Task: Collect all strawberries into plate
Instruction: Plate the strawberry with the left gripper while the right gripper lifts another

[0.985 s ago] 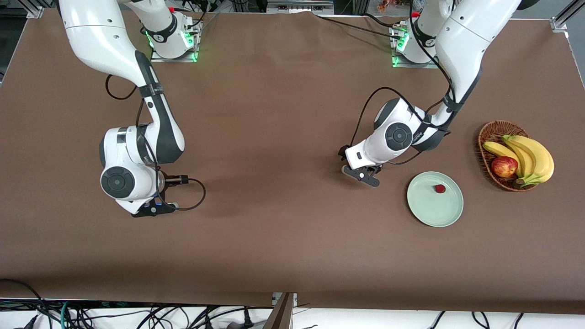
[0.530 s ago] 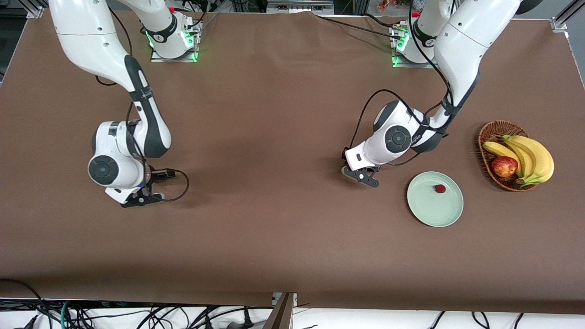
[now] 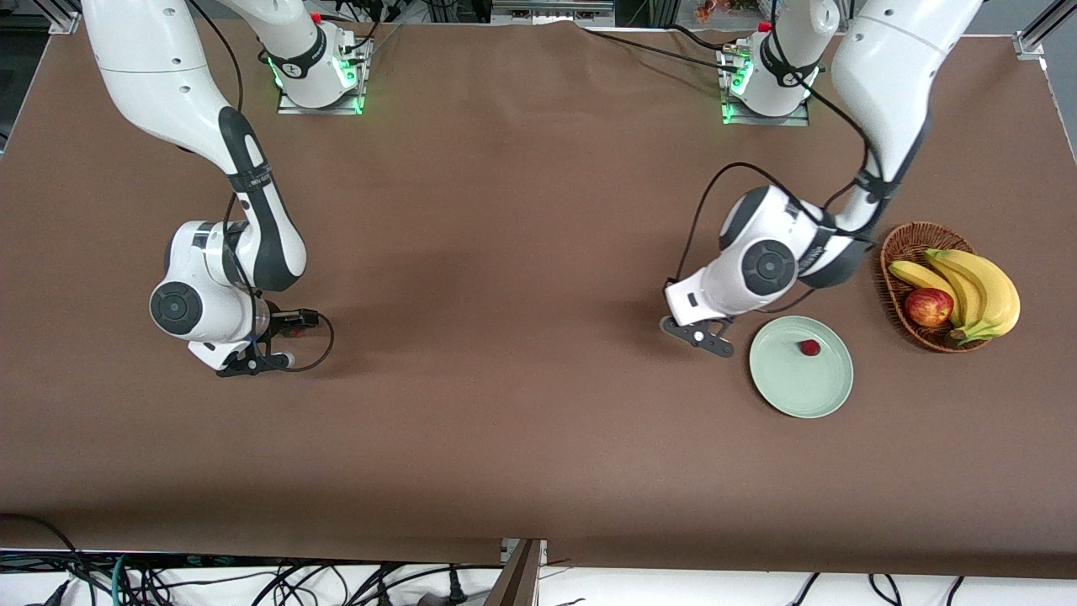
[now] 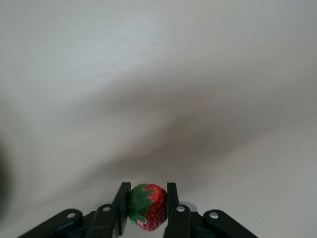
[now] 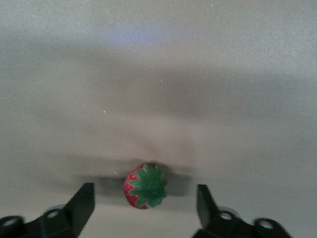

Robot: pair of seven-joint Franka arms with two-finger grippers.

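A pale green plate [image 3: 799,391] lies toward the left arm's end of the table, and one strawberry [image 3: 809,347] rests on it. My left gripper [image 3: 698,334] hangs low over the table just beside the plate's rim. In the left wrist view the left gripper [image 4: 147,206] is shut on a second strawberry [image 4: 148,208], its green cap against one finger. Toward the right arm's end, my right gripper [image 3: 252,362] is down at the table. It [image 5: 145,196] stands open, with a third strawberry [image 5: 145,186] lying cap-up on the brown table between its fingers, touching neither.
A brown wicker basket [image 3: 904,244] with bananas [image 3: 980,290] and a red apple [image 3: 928,306] stands beside the plate, at the left arm's end. Cables trail along the table's front edge.
My left gripper has shut on its strawberry and moved with it toward the plate. My right arm has shifted toward its own end of the table, over the third strawberry.
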